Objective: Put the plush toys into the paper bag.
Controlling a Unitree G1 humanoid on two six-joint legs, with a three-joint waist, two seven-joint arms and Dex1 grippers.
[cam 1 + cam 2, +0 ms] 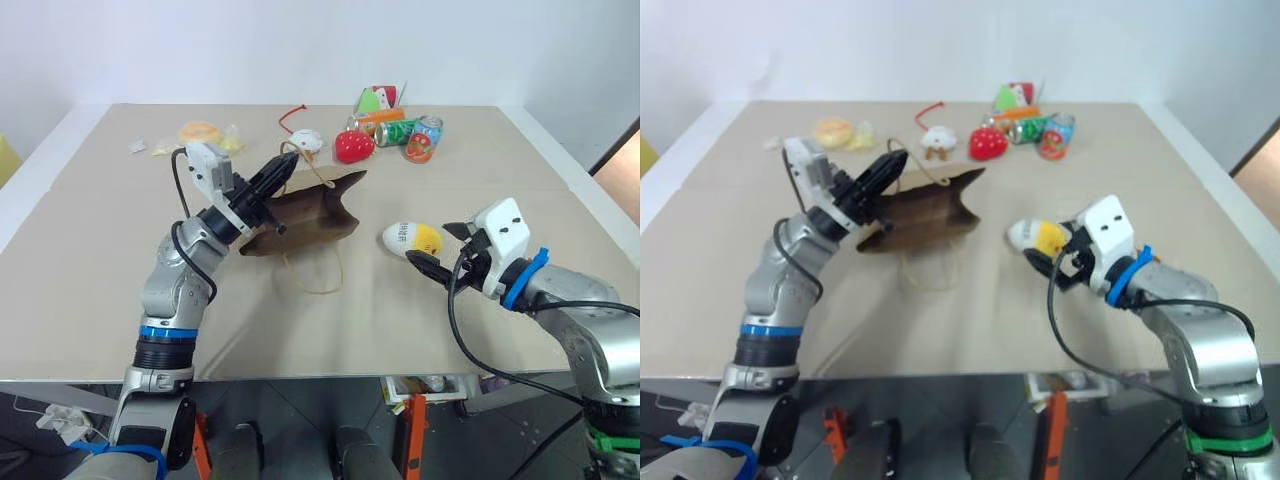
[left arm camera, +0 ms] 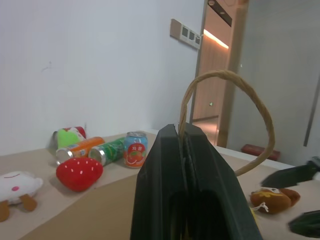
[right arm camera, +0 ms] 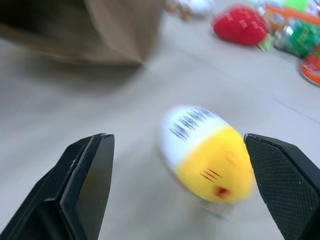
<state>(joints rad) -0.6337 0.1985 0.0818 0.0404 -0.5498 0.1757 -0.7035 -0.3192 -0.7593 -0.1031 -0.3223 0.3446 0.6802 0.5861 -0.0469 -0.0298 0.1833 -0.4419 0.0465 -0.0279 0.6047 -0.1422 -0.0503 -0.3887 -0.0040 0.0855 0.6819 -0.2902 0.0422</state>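
Left gripper (image 1: 284, 170) is pinching one twisted loop handle (image 2: 227, 95) of the paper bag (image 1: 305, 215), jaws clamped tight on the cord, lifting that edge so the bag is lying on its side mid-surface with its mouth facing the near side. Right gripper (image 1: 438, 250) is hovering just beside the egg-shaped plush (image 1: 412, 238), jaws spread wide and empty, one finger to each side of the toy in the wrist view, not touching it. The egg is resting on the surface (image 1: 100, 290) to the right of the bag, apart from its mouth. A brown plush with a pale face (image 2: 272, 198) is showing in the left wrist view (cannot place it in the head views). Far side: strawberry (image 1: 353, 146), white plush with red cord (image 1: 303, 139), cans (image 1: 405, 131). Judgement: the egg is likely light, soft and squashy, rounded enough to roll or squirt out of a shallow pinch; best taken across its middle, jaws closing on the short axis. The bag is thin kraft paper, likely to crumple and slide if pushed, so the raised handle is doing useful work holding the mouth open.
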